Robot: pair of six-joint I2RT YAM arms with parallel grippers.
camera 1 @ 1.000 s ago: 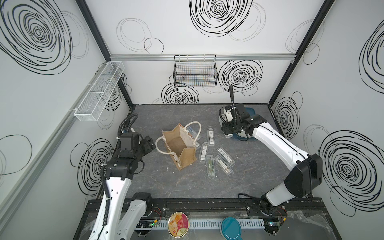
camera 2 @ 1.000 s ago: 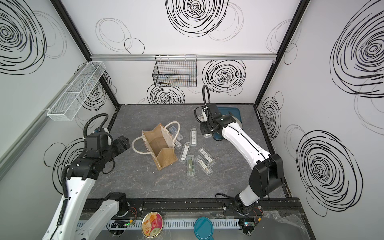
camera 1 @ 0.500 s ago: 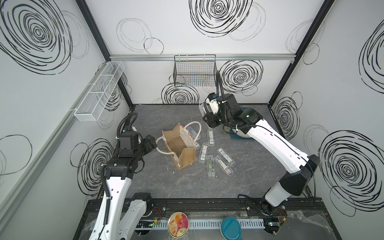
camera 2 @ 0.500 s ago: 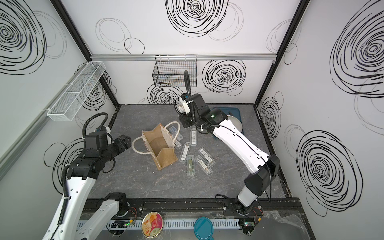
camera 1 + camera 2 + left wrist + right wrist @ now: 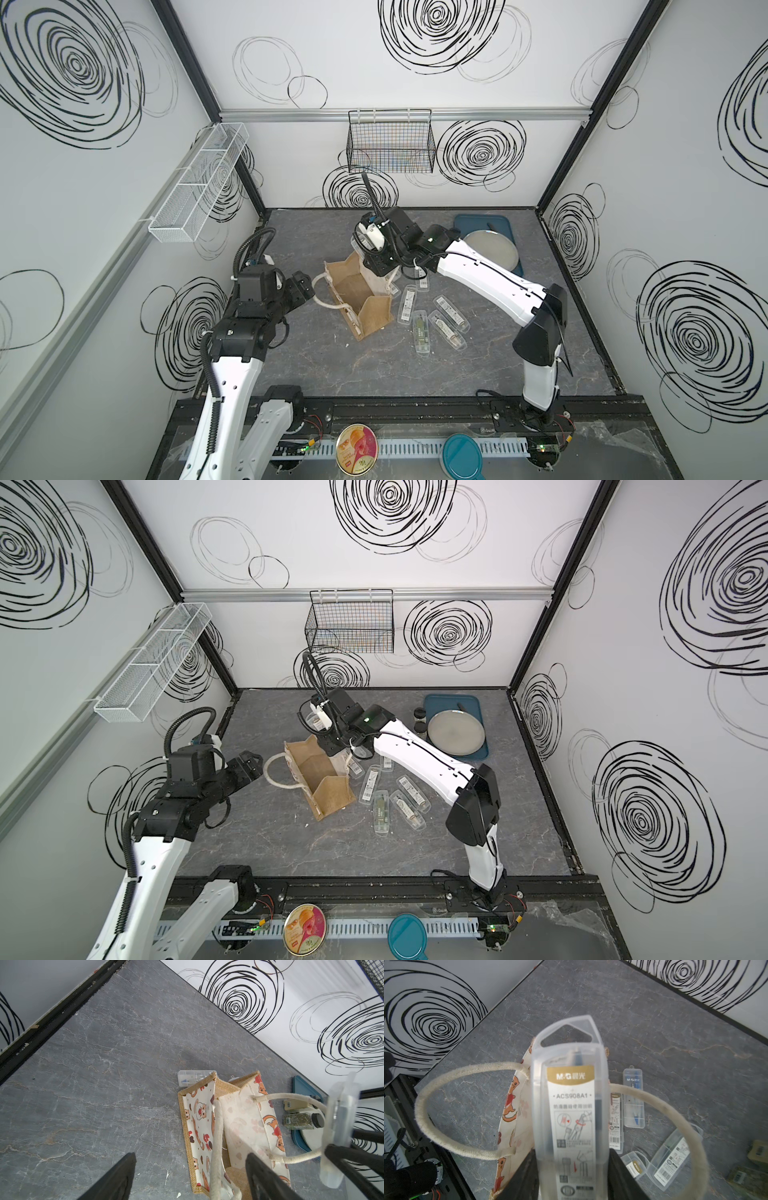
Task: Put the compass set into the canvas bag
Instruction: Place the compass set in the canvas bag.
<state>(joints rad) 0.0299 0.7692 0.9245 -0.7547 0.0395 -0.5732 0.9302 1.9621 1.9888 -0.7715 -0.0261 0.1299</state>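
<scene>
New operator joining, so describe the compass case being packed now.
Find the tan bag on the table. At its far end the right gripper grips a clear case. It alone is held aloft; the other cases lie flat beside the bag.

1. The left arm (image 5: 232,374) is raised from its base, elbow bent, wrist reaching low toward the middle.
2. The left gripper (image 5: 308,286) is held with jaws spread wide.
3. The right arm (image 5: 486,278) is stretched far across, wrist pitched downward.
4. The right gripper (image 5: 572,1153) is clamped on a compass set (image 5: 571,1084).
</scene>
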